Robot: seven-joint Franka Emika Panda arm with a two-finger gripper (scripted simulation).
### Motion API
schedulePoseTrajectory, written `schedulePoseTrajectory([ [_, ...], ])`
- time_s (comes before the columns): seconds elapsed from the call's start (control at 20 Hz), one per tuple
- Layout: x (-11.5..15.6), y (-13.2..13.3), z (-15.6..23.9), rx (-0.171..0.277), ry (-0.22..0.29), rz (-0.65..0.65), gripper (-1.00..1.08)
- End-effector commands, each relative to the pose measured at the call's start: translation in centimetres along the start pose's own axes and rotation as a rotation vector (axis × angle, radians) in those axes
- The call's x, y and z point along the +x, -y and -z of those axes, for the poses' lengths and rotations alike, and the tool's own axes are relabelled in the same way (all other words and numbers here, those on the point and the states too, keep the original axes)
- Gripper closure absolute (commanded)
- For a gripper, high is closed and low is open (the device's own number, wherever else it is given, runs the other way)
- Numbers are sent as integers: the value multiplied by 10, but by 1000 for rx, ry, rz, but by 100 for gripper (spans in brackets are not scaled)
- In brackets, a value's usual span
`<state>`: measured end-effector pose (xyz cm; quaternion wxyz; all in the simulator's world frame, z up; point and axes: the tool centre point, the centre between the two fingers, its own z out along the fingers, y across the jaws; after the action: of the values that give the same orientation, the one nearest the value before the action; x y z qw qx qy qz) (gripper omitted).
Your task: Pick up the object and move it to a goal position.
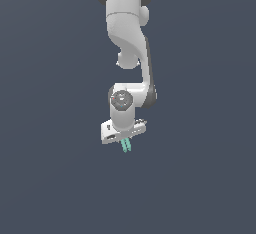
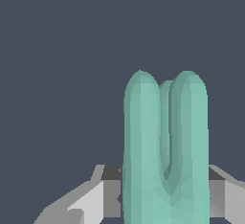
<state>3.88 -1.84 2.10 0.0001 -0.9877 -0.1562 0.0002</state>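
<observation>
The object [image 1: 126, 146] is a small teal-green piece of at least three thin parallel bars joined at one end. It hangs straight down out of the white gripper [image 1: 125, 140], in mid-air. In the wrist view the object [image 2: 143, 141] stands large in the middle, its joined end down between the gripper's grey and white fingers [image 2: 103, 194], which sit close on both sides. The gripper [image 2: 165, 204] is shut on it. The fingertips are hidden behind the object. No goal marker shows in either view.
The white arm [image 1: 130, 33] comes down from the top of the exterior view. All around is a plain dark blue-grey ground with no other object, edge or container in view.
</observation>
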Motion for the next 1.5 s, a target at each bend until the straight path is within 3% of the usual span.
schedulePoseTrajectory([
  [0.0,0,0,0,0,0,0,108],
  [0.65,10,5,19,0,0,1,108],
  [1.45,73,34,140,0,0,1,108],
])
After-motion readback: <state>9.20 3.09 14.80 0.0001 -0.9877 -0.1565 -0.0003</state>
